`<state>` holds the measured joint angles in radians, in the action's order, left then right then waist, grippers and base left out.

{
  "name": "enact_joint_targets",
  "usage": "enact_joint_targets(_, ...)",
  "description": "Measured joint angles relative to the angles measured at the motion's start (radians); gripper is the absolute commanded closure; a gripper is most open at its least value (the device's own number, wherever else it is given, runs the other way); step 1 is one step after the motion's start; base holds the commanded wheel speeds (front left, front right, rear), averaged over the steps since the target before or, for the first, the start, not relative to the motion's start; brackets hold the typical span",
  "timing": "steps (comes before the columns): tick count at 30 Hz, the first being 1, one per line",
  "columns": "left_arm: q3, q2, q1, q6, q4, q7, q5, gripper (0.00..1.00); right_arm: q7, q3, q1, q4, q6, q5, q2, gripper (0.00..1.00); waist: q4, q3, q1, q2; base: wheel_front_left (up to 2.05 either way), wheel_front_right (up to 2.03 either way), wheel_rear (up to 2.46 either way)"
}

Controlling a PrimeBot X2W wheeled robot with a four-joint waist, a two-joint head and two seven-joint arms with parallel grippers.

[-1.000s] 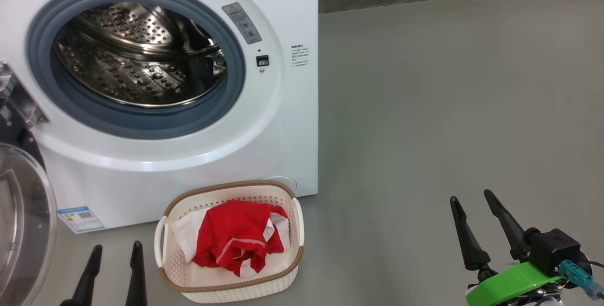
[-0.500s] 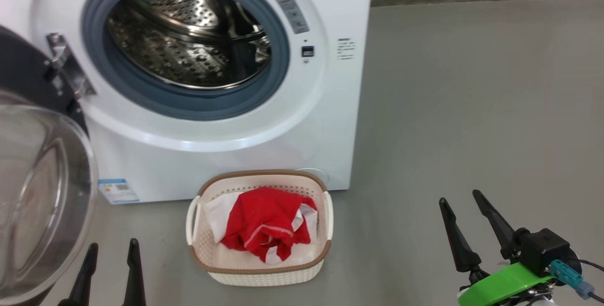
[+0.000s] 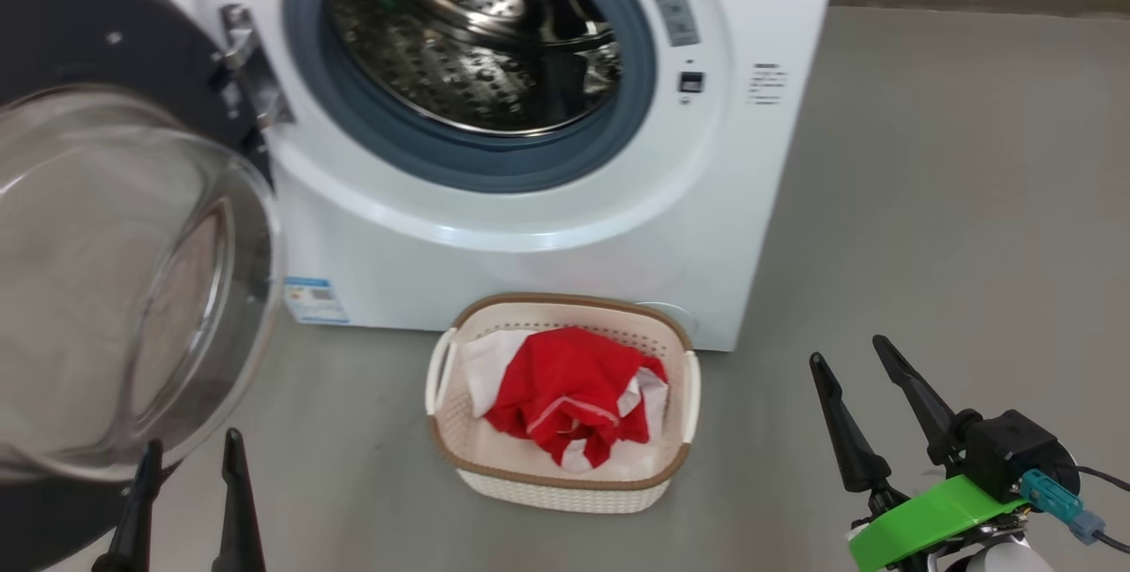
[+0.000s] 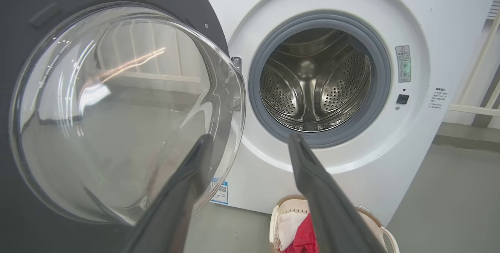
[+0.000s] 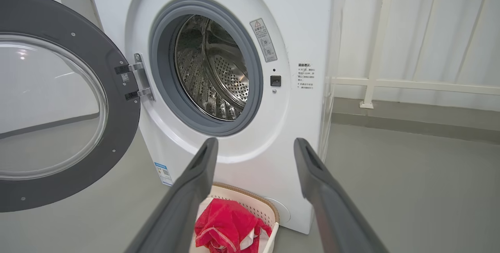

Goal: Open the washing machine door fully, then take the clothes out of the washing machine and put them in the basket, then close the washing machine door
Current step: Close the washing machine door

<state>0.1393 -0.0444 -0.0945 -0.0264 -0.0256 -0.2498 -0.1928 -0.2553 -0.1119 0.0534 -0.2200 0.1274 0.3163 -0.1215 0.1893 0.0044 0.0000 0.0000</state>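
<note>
A: Where's the washing machine (image 3: 547, 237)?
B: Straight ahead, white, with its door (image 3: 124, 272) standing wide open on the left.
A: And the basket (image 3: 565, 300)?
B: On the floor, just in front of the machine, with the red and white clothes (image 3: 565, 387) heaped inside it.
A: The grippers?
B: The left gripper (image 3: 192, 440) is low before the door's glass and the right gripper (image 3: 846, 349) is well off to the right. Both have their fingers spread, holding nothing.
</note>
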Motion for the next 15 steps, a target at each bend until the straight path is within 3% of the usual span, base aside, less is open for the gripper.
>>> enact_joint_targets(15, -0.002, 0.000, -0.004, 0.027, 0.020, 0.000, 0.000, 0.00, 0.000, -0.047, 0.013, 0.020, 0.000, 0.008, -0.001, 0.00, 0.172, -0.003, 0.0000, 0.0000, 0.00, 0.00, 0.00)
